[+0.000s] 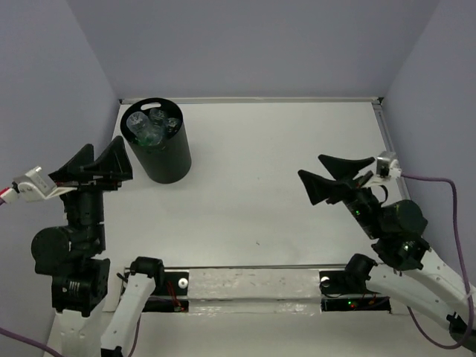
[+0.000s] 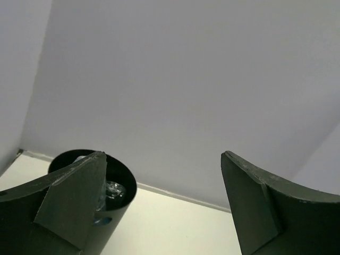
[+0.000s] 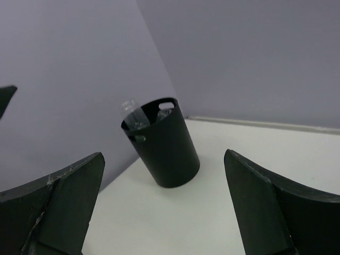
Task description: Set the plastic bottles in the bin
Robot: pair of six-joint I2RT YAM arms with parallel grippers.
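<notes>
The black bin [image 1: 160,152] stands at the table's back left. Clear plastic bottles [image 1: 149,125] stick up inside it; I cannot make out a green or an orange one. The bin also shows in the left wrist view [image 2: 114,212] and the right wrist view [image 3: 164,143], where a clear bottle top [image 3: 129,108] rises above the rim. My left gripper [image 1: 104,158] is open and empty, raised just left of the bin. My right gripper [image 1: 333,172] is open and empty, raised over the right side of the table.
The white table [image 1: 268,171] is bounded by lilac walls at the back and sides, with a raised lip [image 1: 387,134] along the right edge. No bottle lies on the table surface. The arm bases [image 1: 149,275] sit at the near edge.
</notes>
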